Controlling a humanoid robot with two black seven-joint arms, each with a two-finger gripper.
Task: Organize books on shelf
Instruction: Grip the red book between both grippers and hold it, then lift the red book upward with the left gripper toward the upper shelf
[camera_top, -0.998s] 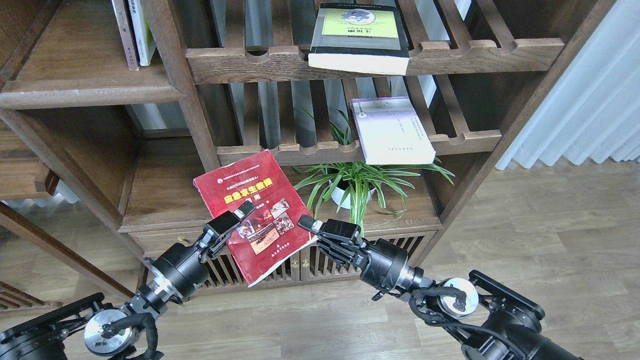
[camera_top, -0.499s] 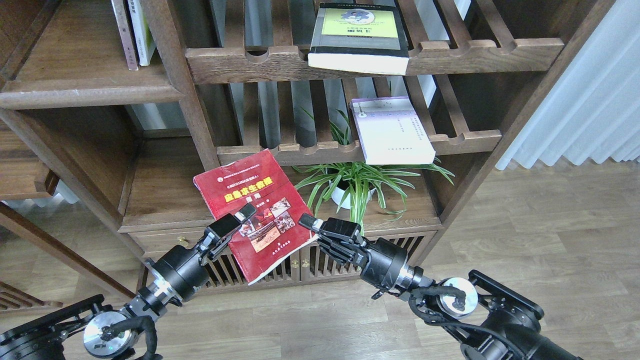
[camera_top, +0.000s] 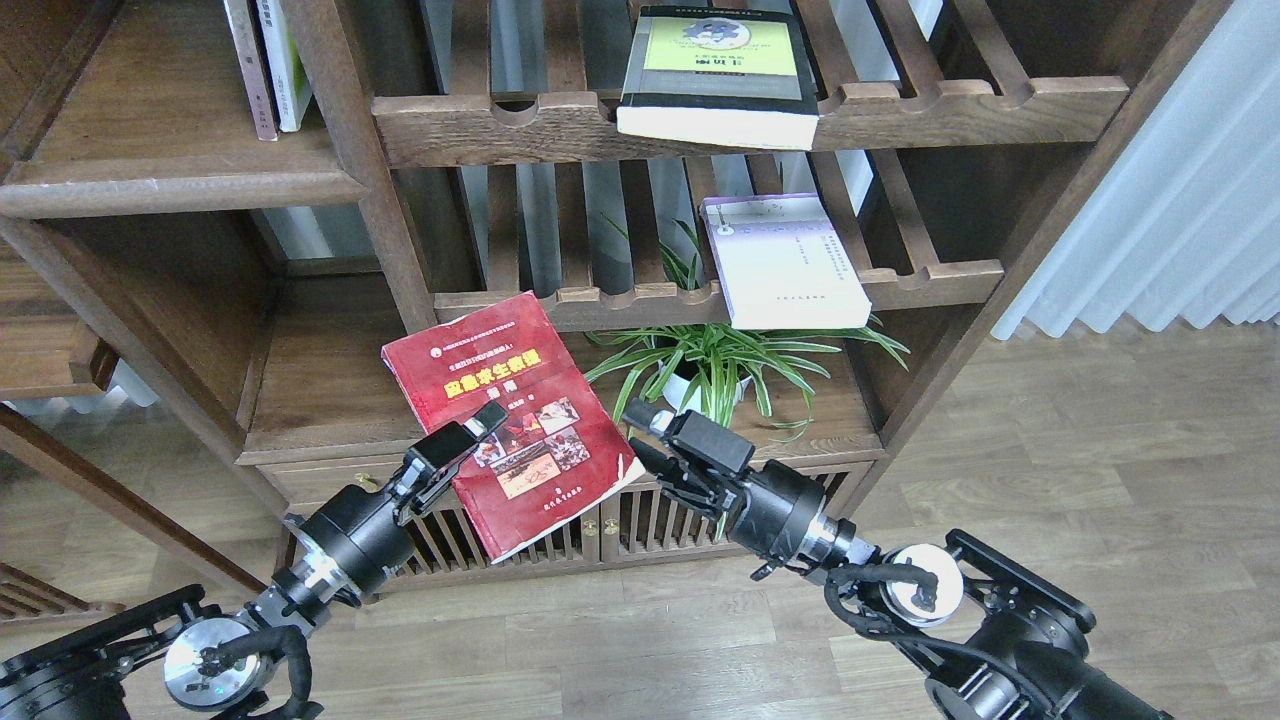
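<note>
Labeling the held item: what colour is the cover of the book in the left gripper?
Red cover with yellow title text and small photos, seen in the head view.

Both black arms reach up and forward. The left gripper (camera_top: 470, 440) is clamped on a red book (camera_top: 500, 410); the right gripper (camera_top: 650, 425) holds nothing, its finger gap unclear.
</note>
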